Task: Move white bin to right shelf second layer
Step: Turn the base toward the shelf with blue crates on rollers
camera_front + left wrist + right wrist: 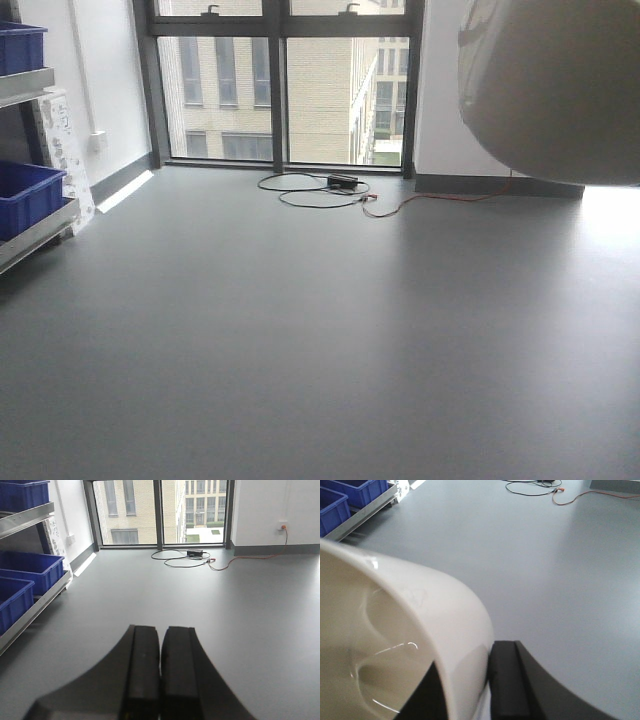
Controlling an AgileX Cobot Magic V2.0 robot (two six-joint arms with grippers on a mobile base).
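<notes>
My right hand (464,690) clamps rim of white bin (415,625), one finger inside, one outside; bin held above floor (300,350), high at right in front view. My left hand (160,670) closed tight, empty. I judge pickup done; carry and set-down left. Roller tier not in view, only blue crates (30,567) at left.

Your right gripper (463,680) pinches the wall of the white bin (420,610), with one black finger outside the rim and the other inside. Beyond it you see grey floor (545,570), blue crates (345,492) at upper left, and cables (559,490) along the top edge.
</notes>
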